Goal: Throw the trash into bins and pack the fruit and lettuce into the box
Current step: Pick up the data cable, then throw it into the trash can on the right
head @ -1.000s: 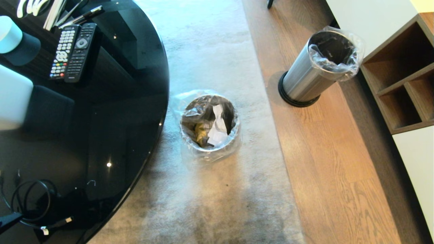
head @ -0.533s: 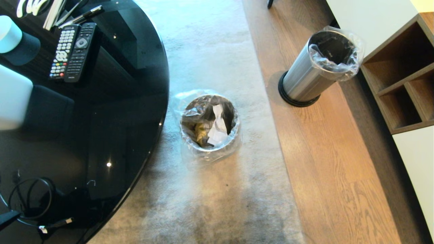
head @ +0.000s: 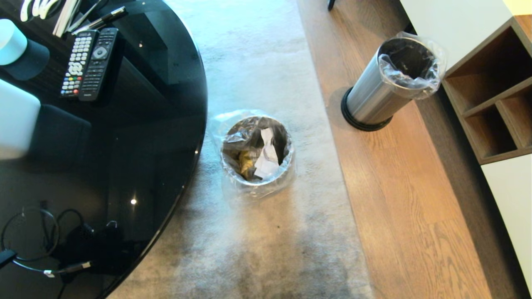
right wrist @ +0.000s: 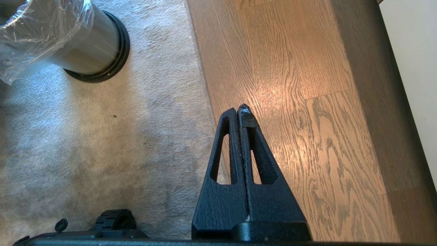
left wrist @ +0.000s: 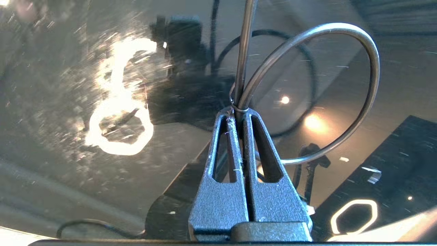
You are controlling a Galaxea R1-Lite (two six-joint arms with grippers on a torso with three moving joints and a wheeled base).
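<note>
A crumpled white tissue (head: 266,155) and a gold-yellow snack wrapper (head: 247,162) lie together inside the near bin (head: 257,151), a steel cylinder lined with a clear bag, standing on the grey rug just beside the edge of a round black glass table (head: 124,137). By the look of it, the trash half of the job is done; the fruit, lettuce and packing box are nowhere in view, so that half cannot be judged. A second bin (head: 390,81), its liner apparently empty, stands well apart from the first, beyond it on the wood floor near an open shelf unit (head: 494,95). Across the table from the near bin lie two remote controls (head: 89,62). The left gripper (left wrist: 239,114) hovers over the glass, pinched closed on a thin looped cable (left wrist: 341,41). The right gripper (right wrist: 241,111) hangs closed and empty over the floorboards beside the rug.
</note>
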